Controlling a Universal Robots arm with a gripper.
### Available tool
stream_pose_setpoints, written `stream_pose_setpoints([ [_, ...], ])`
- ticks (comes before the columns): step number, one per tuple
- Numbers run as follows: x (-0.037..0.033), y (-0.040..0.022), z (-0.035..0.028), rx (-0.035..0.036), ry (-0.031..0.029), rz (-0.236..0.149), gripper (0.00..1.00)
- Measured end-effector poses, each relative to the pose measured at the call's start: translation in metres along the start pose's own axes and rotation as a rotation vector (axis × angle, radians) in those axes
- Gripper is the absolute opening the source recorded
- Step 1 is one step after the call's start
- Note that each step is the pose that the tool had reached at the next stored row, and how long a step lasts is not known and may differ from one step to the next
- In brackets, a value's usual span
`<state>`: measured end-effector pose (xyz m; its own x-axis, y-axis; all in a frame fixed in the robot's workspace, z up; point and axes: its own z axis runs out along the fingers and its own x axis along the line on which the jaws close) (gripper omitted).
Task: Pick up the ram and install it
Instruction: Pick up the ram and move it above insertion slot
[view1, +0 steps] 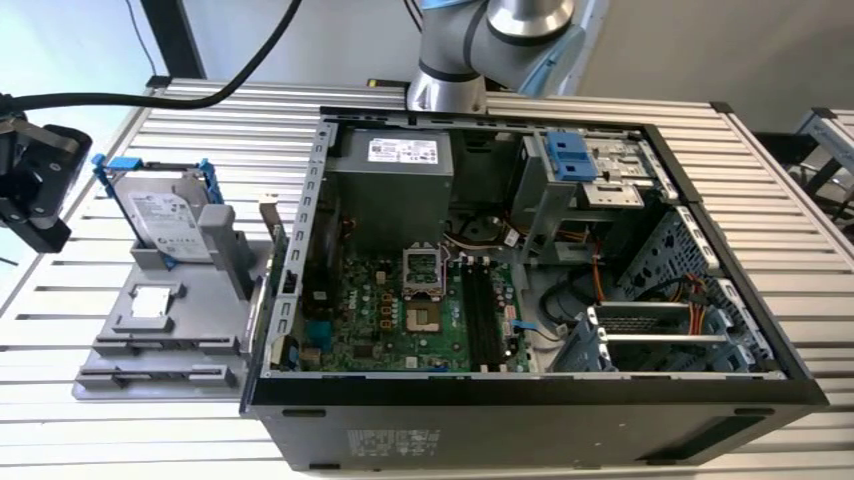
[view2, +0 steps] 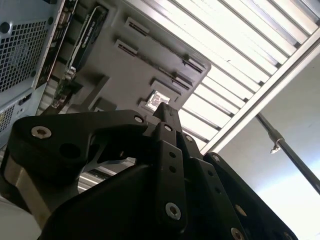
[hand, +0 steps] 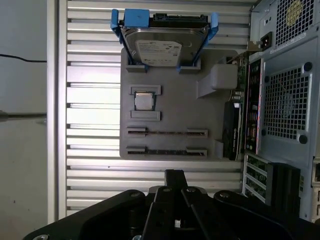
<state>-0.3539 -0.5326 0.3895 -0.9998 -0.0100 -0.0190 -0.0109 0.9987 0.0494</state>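
Claw: your claw (hand: 175, 176) hangs over the slatted bench (hand: 90, 100), fingers drawn together with nothing between them, touching nothing.
Nearest thing: the grey tray (hand: 210, 115), with its slotted-holder edge closest to the fingertips.
Ram: what you can take for the ram (hand: 167, 133) stands edge-up as a thin dark strip in a slotted holder on that tray. A second strip like it sits in the holder alongside, nearer the tray's edge.
Rest of tray: a square silver plate (hand: 143, 101) sits mid-tray, and the hard drive (hand: 160, 47) stands in its blue bracket at the far edge.
Computer case: the open computer case (view1: 534, 400) stands just beside the tray, on the exterior view's right of it, with the motherboard (view1: 387, 310) exposed.
Slots: the long black slots (view1: 483, 320) look empty.
Done: nothing, on this evidence; no pickup and no install.
Left: the whole job, pickup and install alike.
Writing: white stickers on the hard drive, the power supply (view1: 394, 170) and the case front carry print, but you can read none of it.
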Motion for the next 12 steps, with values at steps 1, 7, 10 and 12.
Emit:
stream_pose_setpoints([
  [1,0.0,0.0,0.0,0.0,0.0,-0.001,0.0],
  [7,0.0001,0.0,0.0,-0.0007,0.0022,-0.047,0.0],
  [10,0.0001,0.0,0.0,-0.001,0.0046,-0.091,0.0],
  [12,0.0001,0.0,0.0,-0.0014,0.0062,-0.124,0.0],
])
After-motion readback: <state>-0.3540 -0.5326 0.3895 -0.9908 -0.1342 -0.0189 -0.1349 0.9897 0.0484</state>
